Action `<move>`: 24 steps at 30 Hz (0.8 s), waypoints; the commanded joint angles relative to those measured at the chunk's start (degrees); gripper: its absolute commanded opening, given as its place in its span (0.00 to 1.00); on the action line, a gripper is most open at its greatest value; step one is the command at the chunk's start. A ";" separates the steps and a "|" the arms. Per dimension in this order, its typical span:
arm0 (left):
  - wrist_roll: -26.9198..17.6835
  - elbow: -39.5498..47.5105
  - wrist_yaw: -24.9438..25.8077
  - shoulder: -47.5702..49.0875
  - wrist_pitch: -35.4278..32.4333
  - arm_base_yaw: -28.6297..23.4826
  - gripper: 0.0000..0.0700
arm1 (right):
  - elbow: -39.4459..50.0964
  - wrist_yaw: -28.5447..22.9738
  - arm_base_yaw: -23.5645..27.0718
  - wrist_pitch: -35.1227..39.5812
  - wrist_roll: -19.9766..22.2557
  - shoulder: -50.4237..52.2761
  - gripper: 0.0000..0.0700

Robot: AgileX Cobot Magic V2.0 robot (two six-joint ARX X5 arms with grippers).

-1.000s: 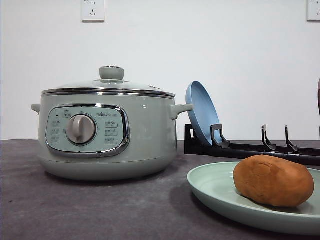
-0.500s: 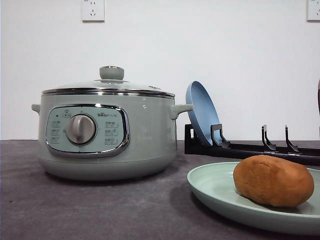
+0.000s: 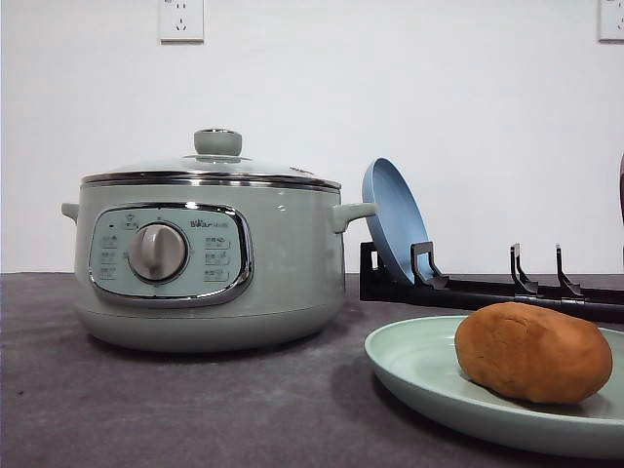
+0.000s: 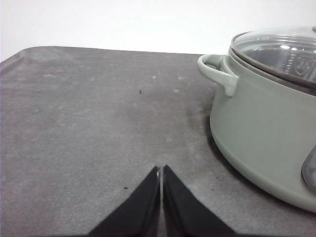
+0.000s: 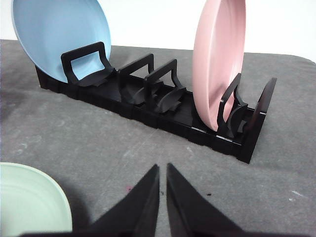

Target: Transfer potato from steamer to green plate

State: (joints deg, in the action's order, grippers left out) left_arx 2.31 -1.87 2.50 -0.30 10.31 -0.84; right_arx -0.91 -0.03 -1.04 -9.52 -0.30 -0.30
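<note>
The orange-brown potato (image 3: 532,352) lies on the pale green plate (image 3: 419,375) at the front right of the table. The sage-green steamer (image 3: 210,253) stands at the left with its glass lid on; its side and handle also appear as the steamer (image 4: 256,113) in the left wrist view. My left gripper (image 4: 161,170) is shut and empty, low over bare grey table beside the steamer. My right gripper (image 5: 162,168) is shut and empty, near the edge of the green plate (image 5: 29,202) and facing the dish rack.
A black dish rack (image 5: 163,106) stands behind the green plate, holding an upright blue plate (image 5: 61,37) and a pink plate (image 5: 219,59). The blue plate (image 3: 395,219) leans close to the steamer's right handle. A white wall with sockets backs the table.
</note>
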 commanded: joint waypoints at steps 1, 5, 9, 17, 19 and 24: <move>-0.15 1.18 0.04 0.11 0.42 0.11 0.00 | 0.26 -0.04 0.11 0.63 -0.20 0.09 0.02; -0.15 1.18 0.04 0.11 0.42 0.11 0.00 | 0.26 -0.02 0.11 0.63 -0.20 0.09 0.02; -0.15 1.18 0.04 0.11 0.42 0.11 0.00 | 0.26 -0.02 0.11 0.63 -0.20 0.09 0.02; -0.15 1.18 0.04 0.11 0.42 0.11 0.00 | 0.26 -0.04 0.11 0.63 -0.20 0.09 0.02; -0.15 1.18 0.04 0.11 0.42 0.11 0.00 | 0.26 -0.04 0.11 0.63 -0.20 0.09 0.02; -0.15 1.18 0.04 0.11 0.42 0.11 0.00 | 0.26 -0.02 0.11 0.63 -0.20 0.09 0.02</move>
State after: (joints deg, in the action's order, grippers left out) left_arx 2.31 -1.85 2.50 -0.30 10.31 -0.84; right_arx -0.91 -0.03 -1.04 -9.52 -0.30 -0.30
